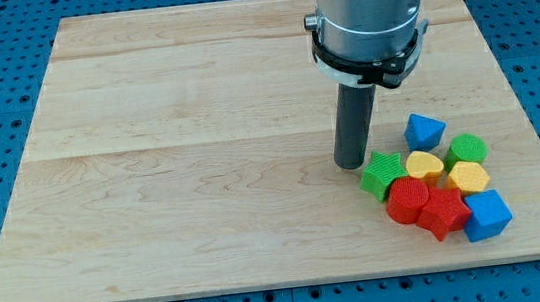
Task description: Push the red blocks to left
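My tip (pixel 354 163) rests on the board (pixel 200 158), a bare rod gripping nothing, just left of the green star (pixel 383 173); the red cylinder (pixel 407 200) and red star (pixel 444 212) sit touching at the cluster's bottom. Yellow blocks (pixel 424 166), a green cylinder (pixel 468 148) and blue blocks (pixel 424 132) crowd beside them at the view's right.

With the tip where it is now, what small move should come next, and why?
Probably swing my tip round to the view's right of the red cylinder and red block. It now sits upper-left of the cluster, beside the green block, so it cannot yet push them left.
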Available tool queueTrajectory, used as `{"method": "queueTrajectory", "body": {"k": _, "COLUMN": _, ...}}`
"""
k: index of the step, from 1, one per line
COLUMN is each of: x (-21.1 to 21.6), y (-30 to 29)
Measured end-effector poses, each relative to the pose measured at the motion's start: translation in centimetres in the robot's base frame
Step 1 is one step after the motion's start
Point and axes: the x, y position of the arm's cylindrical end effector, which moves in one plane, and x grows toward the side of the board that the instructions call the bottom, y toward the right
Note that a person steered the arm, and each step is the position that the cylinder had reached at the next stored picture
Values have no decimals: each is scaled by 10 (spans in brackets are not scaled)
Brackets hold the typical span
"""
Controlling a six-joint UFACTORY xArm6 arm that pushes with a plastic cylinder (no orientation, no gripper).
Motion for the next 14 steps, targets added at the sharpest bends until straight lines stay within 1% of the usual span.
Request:
{"method": "queueTrajectory", "body": {"k": 1, "x": -16, "y": -1}}
{"method": "queueTrajectory", "body": {"k": 2, "x": -78, "y": 1}}
{"method": "queueTrajectory", "body": {"k": 3, "x": -127, "y": 46}}
{"method": "queueTrajectory", "body": {"k": 4, "x": -135, "y": 146}}
{"method": "queueTrajectory", "body": {"k": 5, "x": -101, "y": 234}}
{"method": "queueTrajectory", "body": {"k": 6, "x": -66, "y": 265}}
{"method": "queueTrajectory", "body": {"k": 7, "x": -49, "y": 265}}
{"method": "queueTrajectory", "body": {"k": 9, "x": 79, "y": 264}}
{"method": "queueTrajectory", "body": {"k": 10, "x": 113, "y": 235}}
{"method": "queueTrajectory", "body": {"k": 11, "x": 113, "y": 159}}
{"method": "queueTrajectory", "body": {"k": 12, "x": 100, "y": 89}}
{"method": "queueTrajectory", "body": {"k": 14, "x": 43, "y": 6}}
